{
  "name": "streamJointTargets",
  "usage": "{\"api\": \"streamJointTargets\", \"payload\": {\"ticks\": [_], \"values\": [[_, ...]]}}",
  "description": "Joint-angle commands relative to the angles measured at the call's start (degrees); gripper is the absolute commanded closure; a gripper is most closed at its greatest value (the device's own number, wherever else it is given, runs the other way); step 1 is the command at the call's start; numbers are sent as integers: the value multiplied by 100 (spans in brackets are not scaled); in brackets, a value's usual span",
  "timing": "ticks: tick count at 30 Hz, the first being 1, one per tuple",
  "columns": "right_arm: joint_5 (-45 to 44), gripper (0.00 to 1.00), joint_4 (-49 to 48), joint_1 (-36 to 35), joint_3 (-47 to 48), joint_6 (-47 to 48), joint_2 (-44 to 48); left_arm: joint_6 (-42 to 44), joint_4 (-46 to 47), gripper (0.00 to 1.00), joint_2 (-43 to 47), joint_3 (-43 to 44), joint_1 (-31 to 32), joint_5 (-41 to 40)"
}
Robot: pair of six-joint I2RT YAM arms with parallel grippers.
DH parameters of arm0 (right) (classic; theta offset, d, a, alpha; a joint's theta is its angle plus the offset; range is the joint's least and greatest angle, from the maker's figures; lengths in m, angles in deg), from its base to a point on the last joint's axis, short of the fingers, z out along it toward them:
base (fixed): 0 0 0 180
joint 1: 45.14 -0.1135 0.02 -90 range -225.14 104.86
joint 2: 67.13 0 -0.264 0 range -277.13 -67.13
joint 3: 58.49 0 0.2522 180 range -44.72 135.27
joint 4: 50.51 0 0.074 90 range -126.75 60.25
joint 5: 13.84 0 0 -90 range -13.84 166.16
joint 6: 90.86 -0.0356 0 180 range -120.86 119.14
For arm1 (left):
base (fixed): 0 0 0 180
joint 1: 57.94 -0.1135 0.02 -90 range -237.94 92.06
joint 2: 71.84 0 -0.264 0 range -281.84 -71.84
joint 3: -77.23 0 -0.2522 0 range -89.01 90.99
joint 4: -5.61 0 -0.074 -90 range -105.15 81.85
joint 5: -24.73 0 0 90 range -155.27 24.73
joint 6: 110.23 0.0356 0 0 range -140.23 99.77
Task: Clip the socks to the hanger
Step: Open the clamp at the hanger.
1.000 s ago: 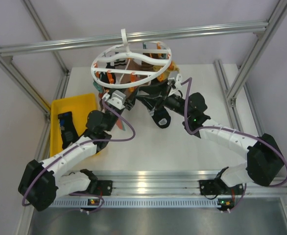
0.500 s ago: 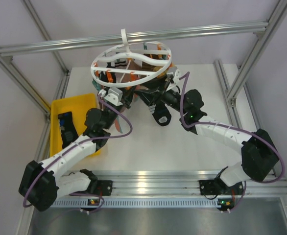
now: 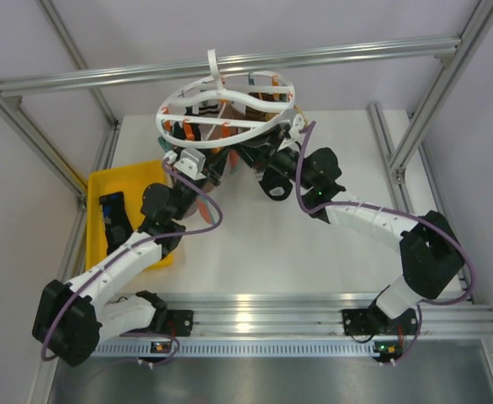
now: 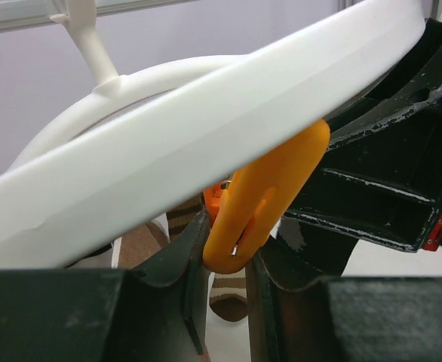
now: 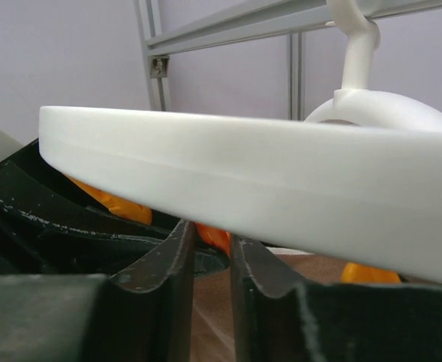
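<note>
The white round hanger (image 3: 226,105) hangs from the top rail, with socks dangling under it. In the left wrist view my left gripper (image 4: 228,260) is shut on an orange clip (image 4: 270,188) just below the hanger's ring (image 4: 206,143). A striped sock (image 4: 228,290) and a brown sock (image 4: 134,253) hang behind it. My right gripper (image 5: 213,249) is shut on another orange clip (image 5: 215,237) under the ring (image 5: 266,188), with brown sock fabric (image 5: 213,324) below its fingers. From above, the left gripper (image 3: 198,165) and right gripper (image 3: 267,160) meet under the hanger's front rim.
A yellow tray (image 3: 145,181) stands at the left with a dark sock (image 3: 112,217) in it. Aluminium frame posts (image 3: 398,151) rise on both sides, and a rail (image 3: 230,63) carries the hanger's hook. The white table (image 3: 272,252) stretches in front.
The right arm has pushed farther in under the hanger's front rim. Each gripper has closed from a wider stance onto an orange clip, and the right elbow has swung left.
</note>
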Motion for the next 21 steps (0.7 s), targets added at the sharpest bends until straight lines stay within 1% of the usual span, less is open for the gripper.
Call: {"api": "streamJointTargets", "payload": {"ticks": [1,2,4,5,6,9,11,16,19,20,21], "values": [[253,87,-423,29,372,18,-51,-181,-135,100,93,279,-49,78],[280,90,-432,29,390,0,-51,-181,-161,99,75,288,-57,60],[359,99,-424,29,442,-70,-42,-163,-179,90,40,323,-49,25],[368,100,-424,21,451,-79,-25,-172,-188,84,31,340,-49,-27],[368,100,-432,21,460,-96,-7,-155,-188,72,14,367,-57,-80],[377,100,-389,3,460,-193,28,-119,-144,58,-4,402,-49,-177],[412,100,-371,3,443,-263,63,-76,-83,54,-21,419,-49,-212],[526,100,-292,3,443,-509,107,83,154,52,-109,463,-49,-213],[491,100,-195,-6,469,-554,107,109,260,58,-118,481,-49,-107],[473,100,-169,-6,469,-536,107,83,278,65,-118,472,-49,-11],[456,100,-169,-6,469,-493,99,74,278,69,-118,472,-49,24]]}}
